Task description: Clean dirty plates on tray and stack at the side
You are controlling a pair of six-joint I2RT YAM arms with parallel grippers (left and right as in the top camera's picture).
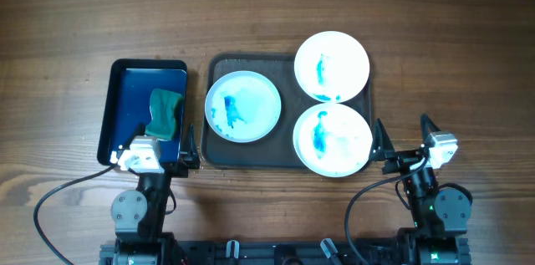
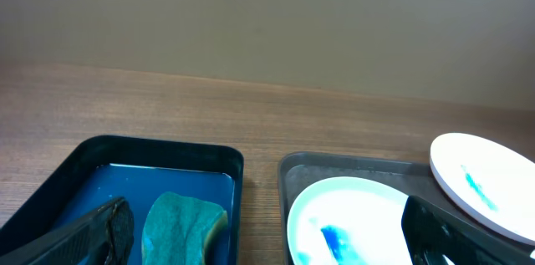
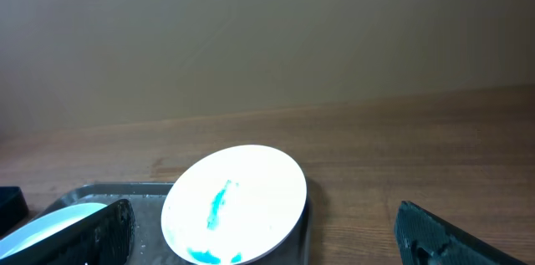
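Observation:
Three white plates smeared with blue lie on the dark tray (image 1: 251, 63): one at the left (image 1: 242, 107), one at the back right (image 1: 332, 66) resting over the tray's rim, and one at the front right (image 1: 333, 139). My left gripper (image 1: 155, 150) is open and empty, hovering over the near end of the small tray. In the left wrist view its jaws (image 2: 263, 244) straddle the sponge and the left plate (image 2: 351, 219). My right gripper (image 1: 404, 138) is open and empty, just right of the front right plate. The right wrist view (image 3: 263, 244) shows the back right plate (image 3: 238, 198) ahead.
A smaller black tray with a blue inside (image 1: 125, 98) stands left of the dark tray and holds a teal sponge (image 1: 165, 113), which also shows in the left wrist view (image 2: 184, 223). Bare wooden table lies around both trays.

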